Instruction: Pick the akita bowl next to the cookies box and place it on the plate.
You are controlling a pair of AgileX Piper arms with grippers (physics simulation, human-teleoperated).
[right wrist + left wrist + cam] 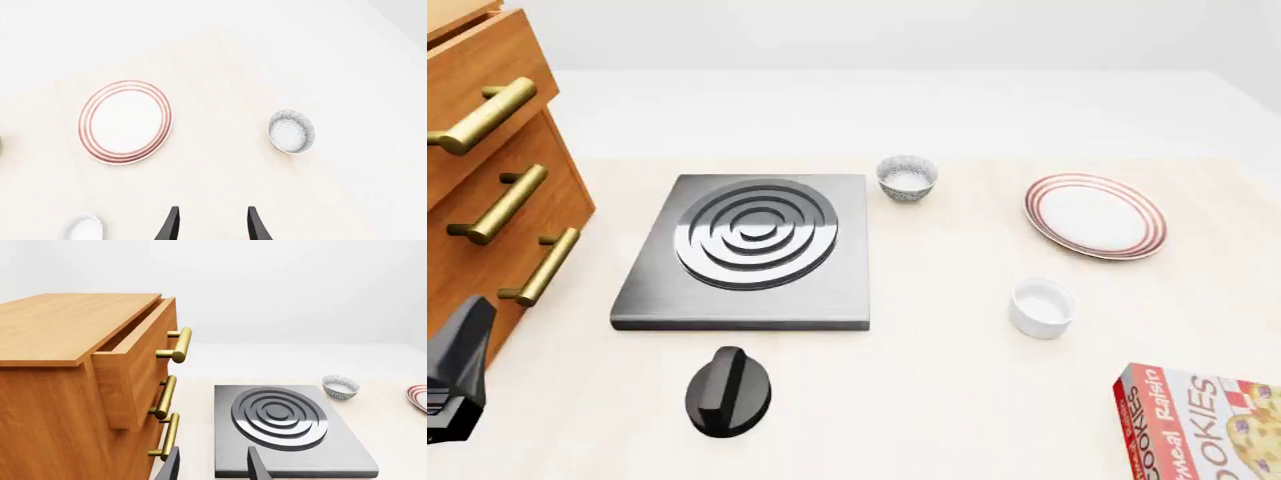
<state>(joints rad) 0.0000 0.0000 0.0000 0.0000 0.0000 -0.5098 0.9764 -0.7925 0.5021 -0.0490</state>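
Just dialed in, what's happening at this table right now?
Nothing is picked up yet. Both arms are held back with nothing gripped: the left end effector faces the stove burner, and the right end effector is open over the table. In the right wrist view an akita bowl sits apart from the bare plate. A second patterned bowl sits by the burner, and the cookies box lies at the near right.

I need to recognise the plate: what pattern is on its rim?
Thin red concentric rings on white, clearest on the plate in the right wrist view.
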